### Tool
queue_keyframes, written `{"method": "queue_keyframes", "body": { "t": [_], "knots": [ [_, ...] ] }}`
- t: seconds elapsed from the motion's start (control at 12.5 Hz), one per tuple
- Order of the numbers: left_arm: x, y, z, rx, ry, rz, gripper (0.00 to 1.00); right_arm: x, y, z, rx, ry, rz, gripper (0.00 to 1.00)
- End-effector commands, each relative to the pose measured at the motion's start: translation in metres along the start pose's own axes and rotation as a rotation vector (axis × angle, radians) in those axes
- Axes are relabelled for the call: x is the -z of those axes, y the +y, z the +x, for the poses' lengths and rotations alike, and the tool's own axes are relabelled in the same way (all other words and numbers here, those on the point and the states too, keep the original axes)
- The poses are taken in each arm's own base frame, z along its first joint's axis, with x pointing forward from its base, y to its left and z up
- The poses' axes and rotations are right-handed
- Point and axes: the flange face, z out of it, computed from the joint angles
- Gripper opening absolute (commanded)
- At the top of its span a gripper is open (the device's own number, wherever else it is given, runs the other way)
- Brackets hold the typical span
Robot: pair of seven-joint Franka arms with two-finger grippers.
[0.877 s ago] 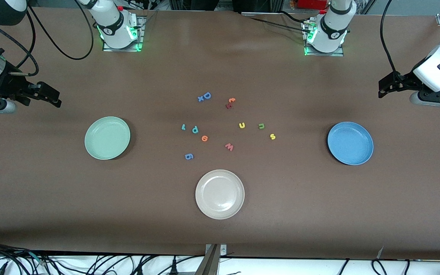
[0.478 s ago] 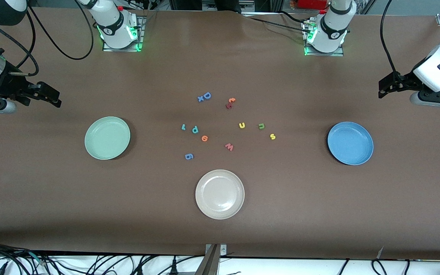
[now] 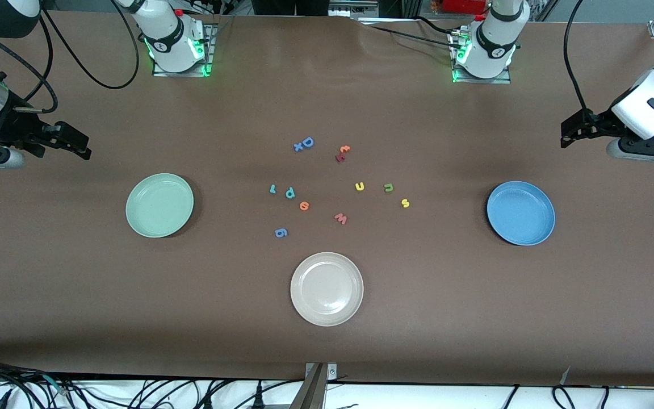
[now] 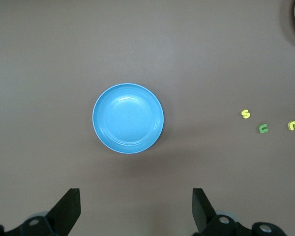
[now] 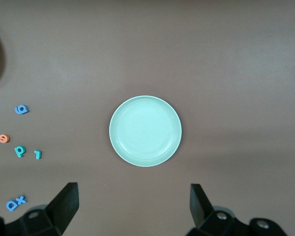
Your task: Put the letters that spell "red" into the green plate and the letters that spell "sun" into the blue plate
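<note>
The mint green plate (image 3: 159,205) lies toward the right arm's end of the table, the blue plate (image 3: 520,213) toward the left arm's end. Between them lie the teal "r" (image 3: 272,189), the teal-blue "d" (image 3: 290,192) and the orange "e" (image 3: 304,205). Closer to the blue plate are the yellow arch (image 3: 359,186), the green arch (image 3: 388,187) and the yellow "s" (image 3: 405,203). My right gripper (image 3: 80,149) hangs open and empty beside the green plate (image 5: 145,131). Open too, my left gripper (image 3: 566,135) hangs beside the blue plate (image 4: 128,118).
A beige-white plate (image 3: 327,289) sits nearest the front camera. Other letters lie in the cluster: a blue "D" with an "x" (image 3: 304,144), an orange "t" on a red letter (image 3: 342,153), a pink "w" (image 3: 340,218) and a blue "g" (image 3: 281,232).
The left arm's hand has shifted very slightly. The right arm, the letters and the plates have not moved.
</note>
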Motion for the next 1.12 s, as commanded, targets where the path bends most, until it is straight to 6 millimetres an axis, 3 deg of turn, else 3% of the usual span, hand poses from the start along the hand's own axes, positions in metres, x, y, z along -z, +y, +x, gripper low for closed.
{"method": "queue_keyframes", "body": {
  "t": [0.0, 1.04],
  "knots": [
    [0.0048, -0.0022, 0.0025, -0.004, 0.011, -0.02, 1.0, 0.003, -0.0008, -0.004, 0.014, 0.0, -0.02, 1.0],
    [0.0049, 0.001, 0.0028, -0.008, 0.011, -0.018, 1.0, 0.0029, -0.001, -0.0035, 0.012, 0.002, -0.037, 1.0]
  ]
}}
